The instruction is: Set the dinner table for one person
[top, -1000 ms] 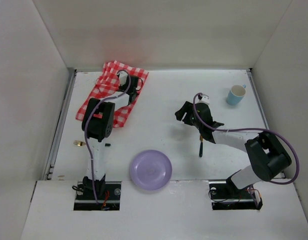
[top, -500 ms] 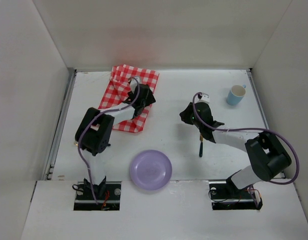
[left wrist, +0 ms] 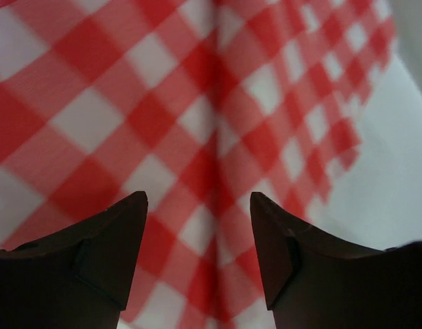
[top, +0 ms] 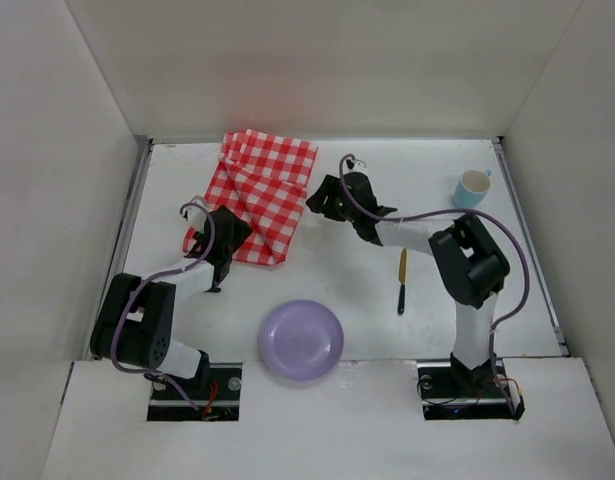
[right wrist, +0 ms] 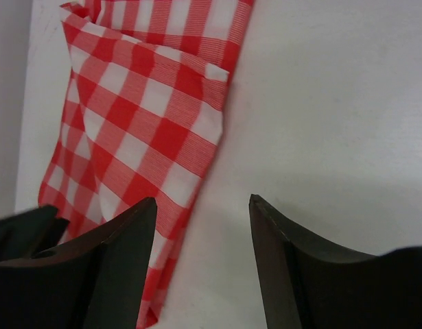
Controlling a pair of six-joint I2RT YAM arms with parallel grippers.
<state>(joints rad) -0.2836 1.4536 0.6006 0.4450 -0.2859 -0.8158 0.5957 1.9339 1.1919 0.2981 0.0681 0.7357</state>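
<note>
**Top external.** The white table (top: 337, 265) fills the floor of the walled enclosure and carries everything.
- A red-and-white checked cloth (top: 264, 192) lies folded toward the far-left corner, its long side running from the far edge toward the near edge.
- A lilac plate (top: 301, 339) sits at the middle of the near edge, between the two arm bases and apart from the cloth.
- A light blue cup (top: 472, 189) stands upright near the far-right corner.
- A slim utensil (top: 402, 282) with a yellow upper part and a black handle lies right of centre, pointing roughly from far edge to near edge.
- The left pincer (top: 228, 234) is over the cloth's near-left part. The right pincer (top: 323, 199) is just beside the cloth's right edge. Neither finger gap can be read from here.

**Left wrist.** The left pincer (left wrist: 197, 202) has its fingers apart with nothing between them. Checked cloth (left wrist: 162, 103) fills most of the frame, with a crease running up the middle. Bare table (left wrist: 396, 178) shows at the right. I cannot tell whether the fingers touch the fabric.

**Right wrist.** The right pincer (right wrist: 204, 202) has its fingers apart and holds nothing. It is above bare table (right wrist: 327, 103), with the cloth's (right wrist: 145, 116) edge and a folded corner just to the left.
</note>
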